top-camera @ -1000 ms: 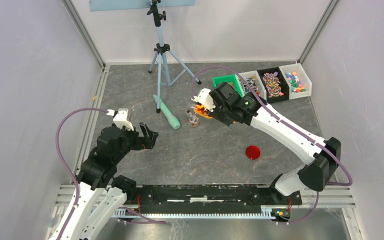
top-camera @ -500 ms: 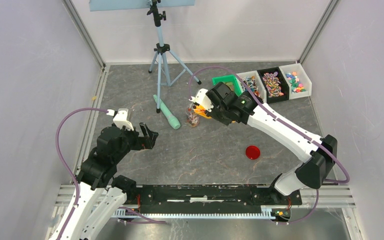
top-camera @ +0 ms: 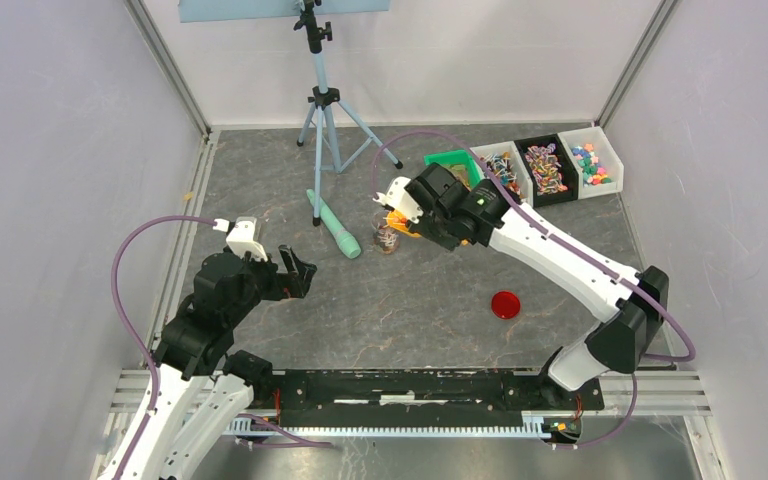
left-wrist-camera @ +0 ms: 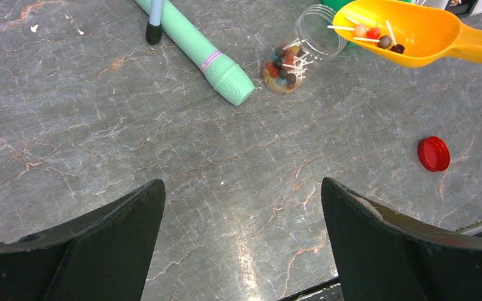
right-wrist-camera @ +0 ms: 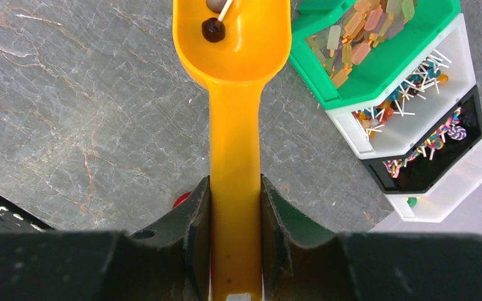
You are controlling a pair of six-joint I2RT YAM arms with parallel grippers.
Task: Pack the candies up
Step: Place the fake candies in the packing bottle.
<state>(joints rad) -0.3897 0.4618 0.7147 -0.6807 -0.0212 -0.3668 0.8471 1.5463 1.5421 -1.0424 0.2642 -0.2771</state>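
Note:
The candies (left-wrist-camera: 376, 36) are small round sweets on white sticks. A few lie in the bowl of an orange scoop (right-wrist-camera: 235, 119). My right gripper (right-wrist-camera: 235, 188) is shut on the scoop's handle and holds its bowl (left-wrist-camera: 408, 31) just right of and above a clear jar's mouth (left-wrist-camera: 319, 25). More candies (left-wrist-camera: 283, 66) fill the jar's bottom. In the top view the jar (top-camera: 388, 239) sits mid-table under the scoop (top-camera: 401, 221). My left gripper (left-wrist-camera: 241, 188) hangs open over bare table, well short of the jar, at the left (top-camera: 300, 272).
A red round lid (top-camera: 504, 304) lies right of centre. A mint-green tool (top-camera: 335, 225) lies left of the jar, beside a tripod (top-camera: 322, 110). At the back right stand a green bin (top-camera: 457, 163) and a row of candy bins (top-camera: 547, 168). Frame walls border the table.
My right arm has carried the scoop a little to the left, towards the jar. The left arm has stayed still.

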